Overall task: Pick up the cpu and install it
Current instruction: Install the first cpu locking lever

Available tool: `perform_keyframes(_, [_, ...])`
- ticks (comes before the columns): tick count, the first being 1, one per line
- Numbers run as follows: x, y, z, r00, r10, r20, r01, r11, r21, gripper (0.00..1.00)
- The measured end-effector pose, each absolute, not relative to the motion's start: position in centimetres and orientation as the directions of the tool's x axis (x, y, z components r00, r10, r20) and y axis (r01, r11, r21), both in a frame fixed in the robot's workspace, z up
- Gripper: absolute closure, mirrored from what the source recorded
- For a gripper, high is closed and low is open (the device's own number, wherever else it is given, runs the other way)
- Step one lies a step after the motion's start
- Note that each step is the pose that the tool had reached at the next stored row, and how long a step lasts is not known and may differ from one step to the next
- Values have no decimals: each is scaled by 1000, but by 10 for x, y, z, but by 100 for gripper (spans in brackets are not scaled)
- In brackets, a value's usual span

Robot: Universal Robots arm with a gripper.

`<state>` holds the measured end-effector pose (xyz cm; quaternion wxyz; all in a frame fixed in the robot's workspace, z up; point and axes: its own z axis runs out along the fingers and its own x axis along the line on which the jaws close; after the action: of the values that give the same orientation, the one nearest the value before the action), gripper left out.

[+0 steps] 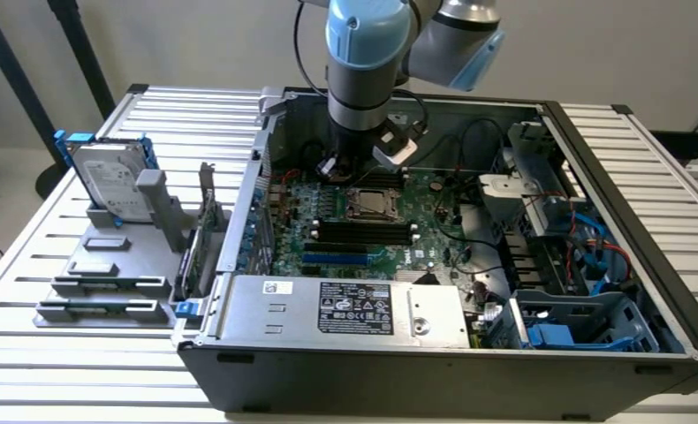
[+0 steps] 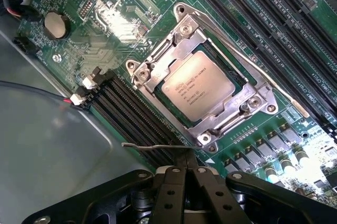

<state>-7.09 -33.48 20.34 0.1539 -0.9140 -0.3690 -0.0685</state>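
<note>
The cpu [image 2: 197,92] is a small silver-grey square chip lying flat in the metal-framed socket [image 2: 247,103] on the green motherboard [image 2: 121,18]. In the exterior view the cpu [image 1: 374,202] lies in the middle of the open computer case, just below the arm. My gripper [image 2: 184,156] hangs a little above the board beside the socket, its two black fingers [image 2: 171,192] pressed together with nothing between them. A thin metal socket lever [image 2: 150,145] runs right past the fingertips; whether it touches them is unclear. From outside, the gripper [image 1: 346,172] is at the socket's far-left corner.
The case walls [image 1: 443,375] box in the arm. A silver power supply [image 1: 337,307] sits at the front, and a blue drive cage [image 1: 567,331] with cables on the exterior view's right. Black memory slots [image 2: 253,29] flank the socket. Outside, a hard drive [image 1: 108,181] stands on a grey holder [image 1: 102,309].
</note>
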Motion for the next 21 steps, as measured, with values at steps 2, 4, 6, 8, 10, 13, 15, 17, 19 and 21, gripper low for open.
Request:
perform_keyframes(2, [-71,-335,203,718,654,238,696,-680,-230,89])
perform_keyframes(4, [-70,-335,203,718,655,236,696,-680,-228,89])
perform_keyframes(6, [-70,-335,203,717,656,235,697,-680,-227,89])
perform_keyframes(8, [-69,-335,203,716,657,235,698,-679,-227,89])
perform_keyframes(10, [-68,-335,203,715,658,235,699,-679,-226,89])
perform_keyframes(13, [-66,-335,203,714,660,234,700,-677,-226,89])
perform_keyframes(15, [-65,-335,202,713,661,234,701,-677,-225,89])
perform_keyframes(17, [-64,-335,201,712,662,233,702,-676,-224,89])
perform_keyframes(19, [-64,-334,200,712,663,231,702,-677,-221,89])
perform_keyframes(21, [-63,-333,199,712,664,228,702,-677,-218,89])
